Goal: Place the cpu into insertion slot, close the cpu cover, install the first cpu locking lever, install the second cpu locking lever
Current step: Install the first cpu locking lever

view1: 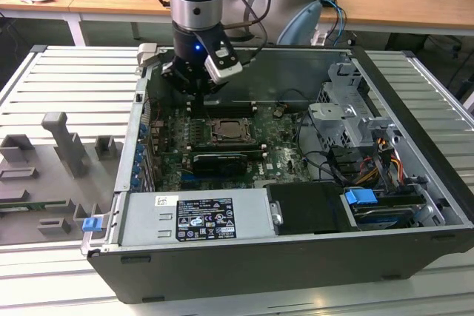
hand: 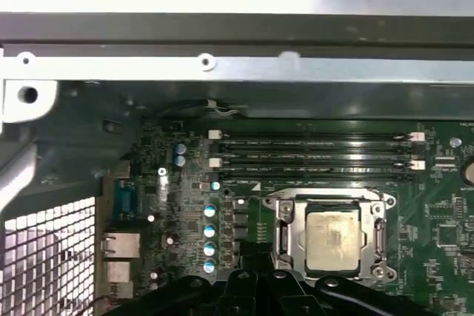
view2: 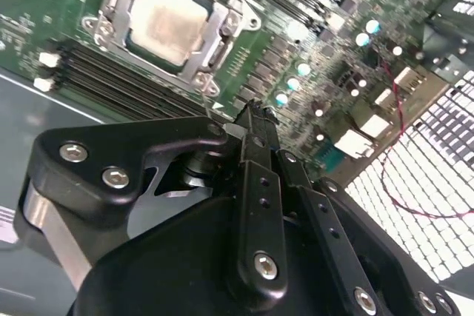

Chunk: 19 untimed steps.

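The cpu (view2: 167, 20) (hand: 329, 238) lies flat in the insertion slot (view1: 233, 131) on the green motherboard, its pale metal face up. The silvery cpu cover (view2: 222, 31) (hand: 285, 216) lies down around it as a frame. In the exterior view my gripper (view1: 196, 88) hangs above the board's rear corner, toward the exterior view's left of the socket and apart from it. Its black fingers (view2: 255, 175) are shut together with nothing between them, the tips (view2: 252, 112) pointing at the board beside the memory slots (hand: 315, 153).
The open computer case (view1: 415, 205) surrounds the board, with a power supply (view1: 200, 216) along the case's near side, and a drive cage (view1: 344, 105) and cables (view1: 370, 157) at the exterior view's right. A perforated rear panel (view2: 429, 160) and the case's metal wall (hand: 237, 72) stand close to the gripper. Grey fixtures (view1: 63, 142) sit on the table.
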Each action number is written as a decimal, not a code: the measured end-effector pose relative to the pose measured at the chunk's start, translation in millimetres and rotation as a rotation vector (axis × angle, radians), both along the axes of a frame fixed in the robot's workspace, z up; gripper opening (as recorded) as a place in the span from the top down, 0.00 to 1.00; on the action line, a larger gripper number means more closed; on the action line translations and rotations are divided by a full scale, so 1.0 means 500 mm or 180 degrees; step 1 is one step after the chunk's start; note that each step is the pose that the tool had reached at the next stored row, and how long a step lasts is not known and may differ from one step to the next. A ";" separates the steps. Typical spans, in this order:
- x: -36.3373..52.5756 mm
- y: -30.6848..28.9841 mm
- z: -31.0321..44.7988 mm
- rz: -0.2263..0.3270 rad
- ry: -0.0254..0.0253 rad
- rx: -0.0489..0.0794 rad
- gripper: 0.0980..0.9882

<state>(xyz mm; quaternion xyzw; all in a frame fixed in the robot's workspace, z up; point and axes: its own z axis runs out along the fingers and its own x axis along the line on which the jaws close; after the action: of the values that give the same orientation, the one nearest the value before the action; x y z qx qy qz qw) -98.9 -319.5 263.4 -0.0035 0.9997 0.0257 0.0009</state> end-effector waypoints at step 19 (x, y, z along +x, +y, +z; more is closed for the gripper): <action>-0.031 0.021 -0.004 0.0009 -0.0005 0.0000 0.99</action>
<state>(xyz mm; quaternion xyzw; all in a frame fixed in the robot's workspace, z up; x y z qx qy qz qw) -114.4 -308.8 261.3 -0.0049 0.9997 0.0257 0.0017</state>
